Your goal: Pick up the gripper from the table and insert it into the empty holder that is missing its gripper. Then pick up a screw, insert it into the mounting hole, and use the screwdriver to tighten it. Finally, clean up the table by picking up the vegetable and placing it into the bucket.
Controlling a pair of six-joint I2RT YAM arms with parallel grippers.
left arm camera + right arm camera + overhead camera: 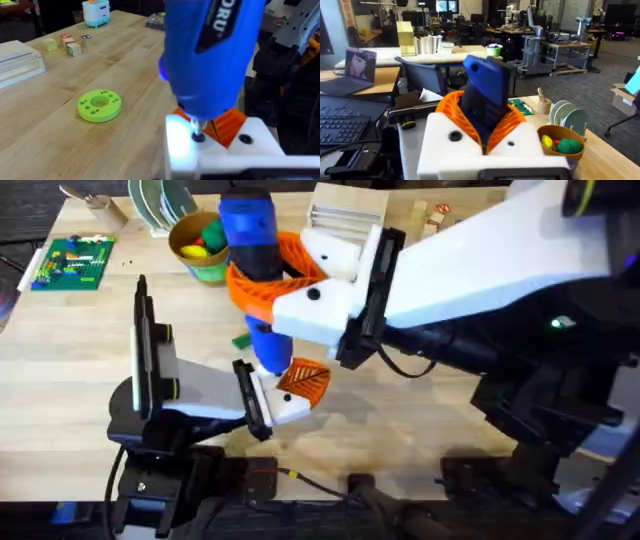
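Driving the screw: the screwdriver [252, 255] stands bit-down over the holder [285, 405].

From the left, the left gripper [295, 390] sits low near the table's middle, the orange finger [305, 380] seated in its own white holder. Just above, the right gripper [262, 285] has its orange pads [250, 292] closed around the blue barrel, holding it upright. In the left wrist view the thin bit [198, 133] meets the screw [199, 137] at the holder's top. The driver looks rigid, smooth and top-heavy, so a mid-barrel hold seems right; the thin bit could slip off the screw head if tilted. The bucket [200, 272] stands farther back, toys inside. A small green piece [241, 340], likely the vegetable, lies beside the driver.
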